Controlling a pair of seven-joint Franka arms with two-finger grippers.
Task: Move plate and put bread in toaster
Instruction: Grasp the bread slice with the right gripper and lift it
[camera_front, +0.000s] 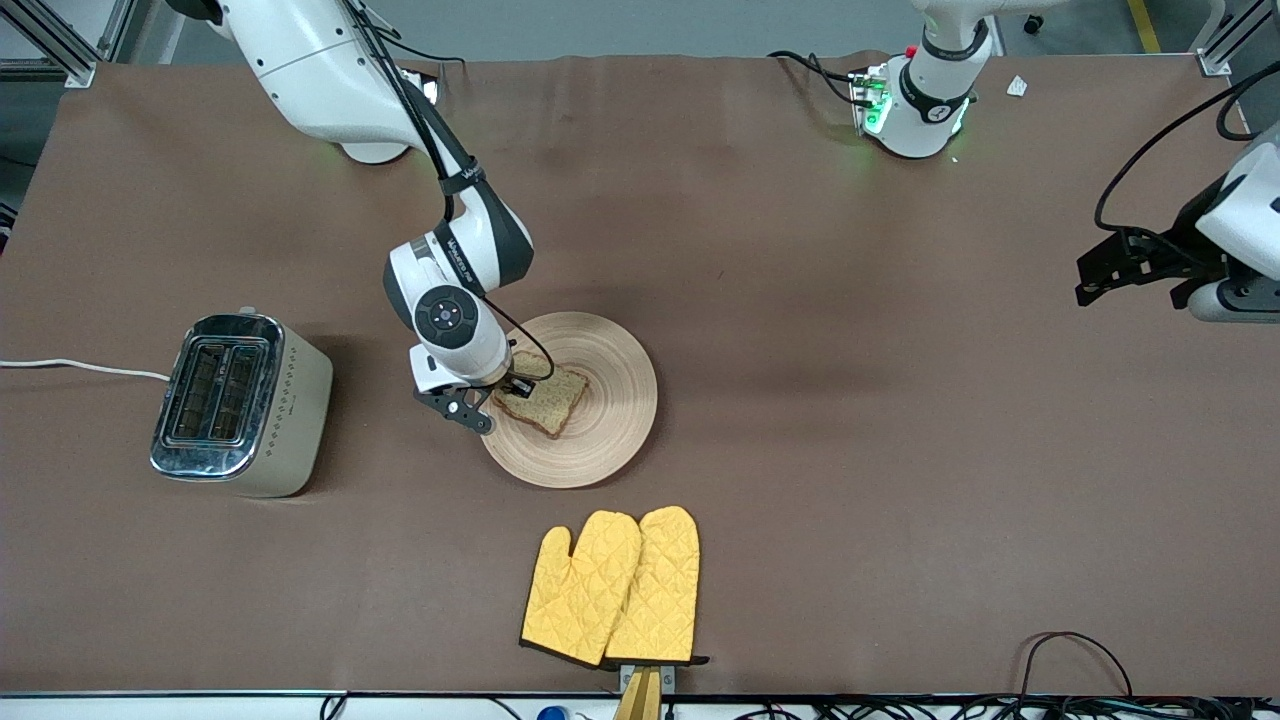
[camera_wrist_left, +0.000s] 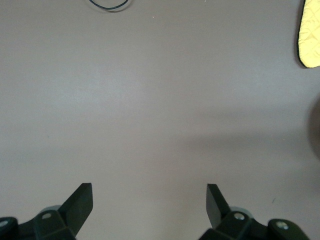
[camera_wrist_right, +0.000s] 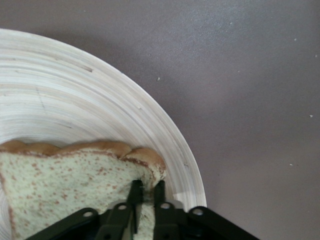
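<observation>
Brown table (camera_front: 800, 300) carries the plate (camera_front: 610, 420), toaster (camera_front: 240, 405) and yellow mitts (camera_front: 612, 585).

My arms were glossy white shells with dark grey bands at the joints. On my right arm, a round grey dial with small buttons sat on the wrist, small white lettering ran along the band above it, and a thin black cable ran along the link down to my right hand (camera_front: 503, 392), which was black, with slim fingers (camera_wrist_right: 135, 192) and silver screw heads on its mount. My left hand (camera_wrist_left: 149, 199) was black too, its two wedge-shaped fingertips (camera_wrist_left: 81, 196) set on blocks with pale round screws. A looping black cable hung off my left arm, and green lights glowed at its base.
</observation>
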